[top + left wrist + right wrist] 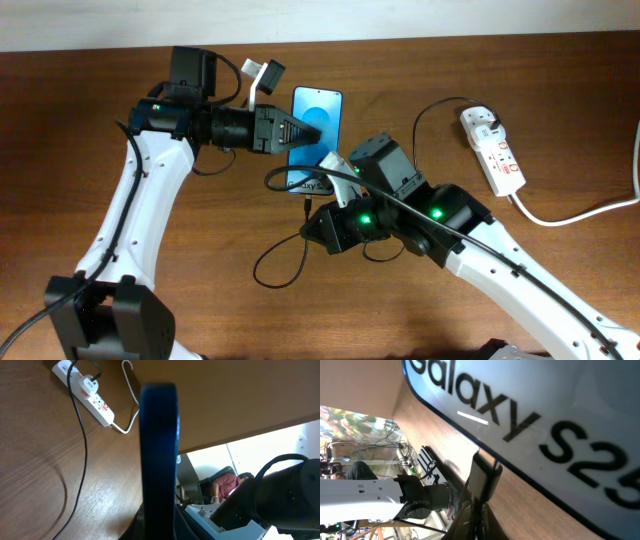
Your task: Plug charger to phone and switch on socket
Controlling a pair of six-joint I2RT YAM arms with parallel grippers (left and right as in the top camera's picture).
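The phone (320, 112), its blue screen lit, is held up above the table's centre back with my left gripper (303, 135) shut on its left side. From the left wrist the phone (159, 445) shows edge-on between the jaws of that gripper (159, 527). My right gripper (312, 212) is shut on the charger's plug end just below the phone's bottom edge. In the right wrist view the plug tip (485, 476) touches the edge of the phone (545, 415), held by the gripper (482, 520). The black charger cable (282, 262) loops on the table. The socket (497, 152) lies at the right.
A white adapter (481, 122) sits in the socket's far end, and a thick white cord (580, 212) runs off right. The left wrist also sees the socket (89, 391) and the cable (82, 455). A white part (268, 75) lies behind the left gripper.
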